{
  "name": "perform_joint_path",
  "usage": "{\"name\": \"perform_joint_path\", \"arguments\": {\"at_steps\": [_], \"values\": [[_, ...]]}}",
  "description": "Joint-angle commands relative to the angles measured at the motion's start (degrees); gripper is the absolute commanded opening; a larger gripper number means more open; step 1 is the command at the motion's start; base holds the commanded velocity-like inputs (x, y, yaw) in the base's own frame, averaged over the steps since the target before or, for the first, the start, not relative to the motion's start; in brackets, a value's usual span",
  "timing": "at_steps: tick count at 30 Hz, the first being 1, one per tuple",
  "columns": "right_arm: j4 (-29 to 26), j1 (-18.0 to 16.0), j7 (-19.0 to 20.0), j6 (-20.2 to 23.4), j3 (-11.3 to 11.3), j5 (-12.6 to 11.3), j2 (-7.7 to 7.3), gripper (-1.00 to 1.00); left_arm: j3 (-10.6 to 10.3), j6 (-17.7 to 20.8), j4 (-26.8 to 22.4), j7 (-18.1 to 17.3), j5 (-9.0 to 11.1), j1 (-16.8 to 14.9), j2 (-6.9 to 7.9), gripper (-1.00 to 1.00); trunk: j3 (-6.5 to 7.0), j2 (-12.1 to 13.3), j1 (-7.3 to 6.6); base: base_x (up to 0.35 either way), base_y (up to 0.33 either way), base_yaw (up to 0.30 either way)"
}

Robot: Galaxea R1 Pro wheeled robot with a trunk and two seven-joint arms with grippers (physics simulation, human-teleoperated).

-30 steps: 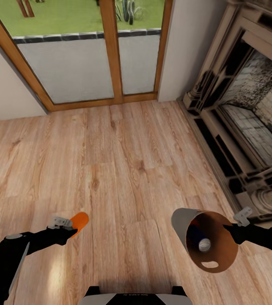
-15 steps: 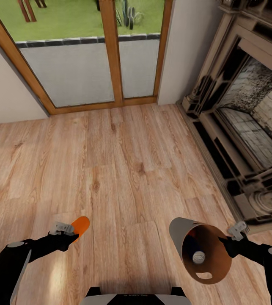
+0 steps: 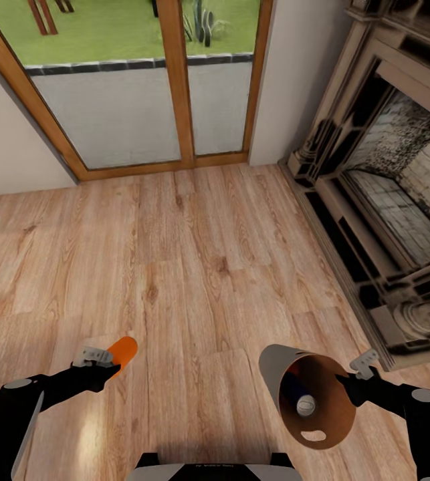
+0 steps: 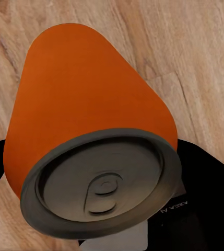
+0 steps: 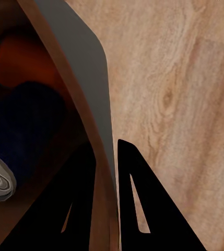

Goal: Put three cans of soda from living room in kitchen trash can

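Left gripper [image 3: 97, 356] clamps orange soda can [image 3: 122, 350], right gripper [image 3: 352, 377] pinches tilted trash can [image 3: 306, 397] rim w/ blue can [image 3: 297, 394], prob. another orange one, inside for transport.

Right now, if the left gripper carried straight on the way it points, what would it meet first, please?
Probably just wood floor. The left gripper, shut on the orange can, points mostly right and slightly forward; its wrist view shows floor beyond the can, though depth is unclear.

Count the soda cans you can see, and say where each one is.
3. An orange can in the left gripper; a blue can and an orange one inside the bin.
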Motion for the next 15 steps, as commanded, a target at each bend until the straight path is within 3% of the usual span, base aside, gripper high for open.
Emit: {"name": "perform_joint_path", "arguments": {"at_steps": [1, 15], "values": [[-0.01, -0.01, 0.34, 0.23, 0.02, -0.27, 0.12, -1.0, 0.06, 0.01, 0.01, 0.0, -0.01, -0.03, 0.01, -1.0, 0.01, 0.0, 0.0, 0.0, 0.0, 0.0], [-0.02, -0.01, 0.49, 0.18, 0.12, -0.26, 0.72, -1.0, 0.12, 0.24, -0.07, -0.03, 0.02, -0.03, 0.0, -1.0, 0.01, 0.0, 0.0, 0.0, 0.0, 0.0]]}}
